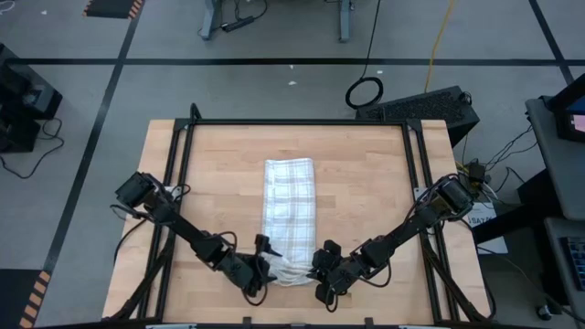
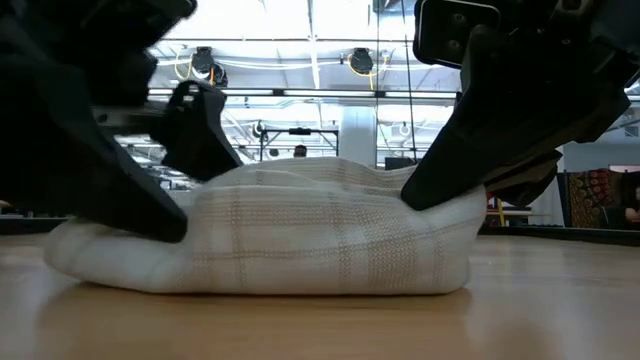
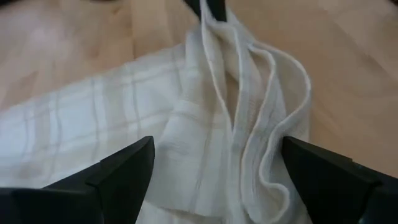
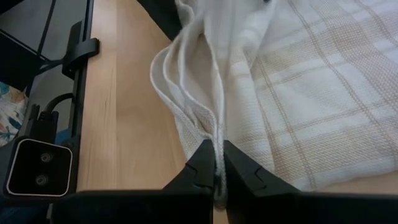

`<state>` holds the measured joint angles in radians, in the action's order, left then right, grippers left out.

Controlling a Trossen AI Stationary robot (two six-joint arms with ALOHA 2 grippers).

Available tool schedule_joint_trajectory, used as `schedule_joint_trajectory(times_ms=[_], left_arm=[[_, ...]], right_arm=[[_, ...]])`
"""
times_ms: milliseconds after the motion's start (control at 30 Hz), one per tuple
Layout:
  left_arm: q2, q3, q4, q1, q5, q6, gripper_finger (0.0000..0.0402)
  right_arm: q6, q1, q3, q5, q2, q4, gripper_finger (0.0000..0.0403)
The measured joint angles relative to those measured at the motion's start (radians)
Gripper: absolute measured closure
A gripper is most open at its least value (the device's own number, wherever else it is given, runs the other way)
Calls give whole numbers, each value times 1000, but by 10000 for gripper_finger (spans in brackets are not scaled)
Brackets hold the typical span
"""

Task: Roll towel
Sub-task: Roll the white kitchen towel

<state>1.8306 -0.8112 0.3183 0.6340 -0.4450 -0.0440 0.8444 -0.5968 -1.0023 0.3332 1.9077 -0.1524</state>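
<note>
The towel (image 1: 289, 210), white with a tan plaid grid, lies as a long folded strip down the middle of the wooden table (image 1: 366, 183). Its near end (image 2: 300, 230) is bunched up into a low hump. My right gripper (image 4: 217, 165) is at that end's right side, shut on the cloth. My left gripper (image 3: 217, 168) is open at the end's left side. Its two fingers (image 3: 127, 168) stand wide apart on either side of the bunched folds (image 3: 249, 124). I cannot tell whether they touch the cloth. My right gripper pinches several gathered edges (image 4: 214, 134) of the towel's near end between its two fingertips. The fingers slant down from the table's near right side. The pinched folds stand raised over the strip, while the rest of the towel lies flat on the table.
Black frame rails (image 1: 187, 137) run along the table's left, right and far edges. A small camera box (image 4: 38, 168) sits at the near edge. Bare wood (image 1: 219, 192) lies on both sides of the towel strip.
</note>
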Motion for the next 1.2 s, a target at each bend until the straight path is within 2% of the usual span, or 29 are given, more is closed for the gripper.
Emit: schedule_joint_trajectory(times_ms=[67, 133, 267, 400, 567, 667, 867, 1033, 1200], left_arm=[[-29, -1, 3, 5, -3, -10, 47], [-52, -4, -15, 1, -2, -88, 44], [-58, 0, -110, -31, 56, -239, 12], [-49, 0, -61, -10, 103, -238, 6], [-49, 0, -41, 25, 90, -211, 3], [-57, 0, -48, 41, 80, -253, 2], [-57, 0, -124, 94, -36, -316, 2], [-57, -1, -82, 135, -113, -346, 2], [-57, 0, -113, 178, -150, -406, 2]], right_arm=[[1, 0, 0, -6, 0, 0, 399], [4, 0, 0, -26, 0, 0, 399], [1, 0, 0, -26, 0, 0, 399], [5, 0, 0, -26, 0, 0, 399], [7, 0, 0, -26, 0, 0, 399], [7, 0, 0, -26, 0, 0, 399], [7, 0, 0, -24, 0, 0, 399], [7, 0, 0, -23, 0, 0, 399], [7, 0, 0, -22, 0, 0, 399]])
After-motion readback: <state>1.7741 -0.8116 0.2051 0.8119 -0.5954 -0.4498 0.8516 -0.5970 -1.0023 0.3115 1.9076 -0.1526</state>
